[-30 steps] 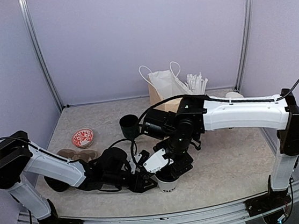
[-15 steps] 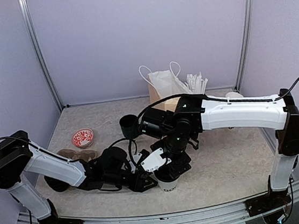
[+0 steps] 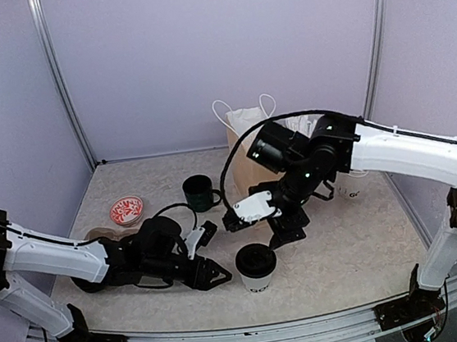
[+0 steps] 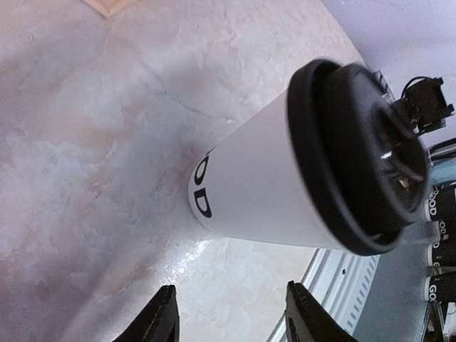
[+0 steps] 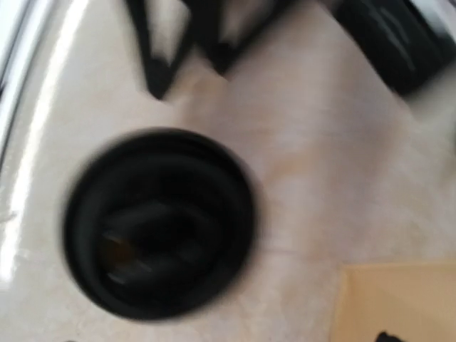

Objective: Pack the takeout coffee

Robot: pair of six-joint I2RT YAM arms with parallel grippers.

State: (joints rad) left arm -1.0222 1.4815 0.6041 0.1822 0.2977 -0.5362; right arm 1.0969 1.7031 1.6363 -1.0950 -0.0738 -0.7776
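Observation:
One takeout coffee [image 3: 256, 268] stands upright near the table's front edge, a white cup with black lettering and a black lid [image 4: 356, 157]. My left gripper [image 3: 213, 274] lies low just left of it, open, its fingertips [image 4: 168, 313] short of the cup [image 4: 263, 192] and holding nothing. My right gripper [image 3: 290, 232] hangs above and behind the cup, apart from it, and looks open. Its wrist view looks down on the blurred lid [image 5: 158, 222] without showing its own fingers. A second lettered cup [image 3: 351, 191] peeks out behind the right arm.
A brown paper bag [image 3: 248, 136] with white handles stands at the back centre, white sticks [image 3: 299, 126] beside it. A dark green mug [image 3: 200, 192] sits behind the left gripper. A red patterned dish [image 3: 126, 209] and brown pieces [image 3: 112, 233] lie at the left.
The right gripper has let go of the cup's lid and risen up and back. The left gripper has opened and risen a little. The cup now stands free.

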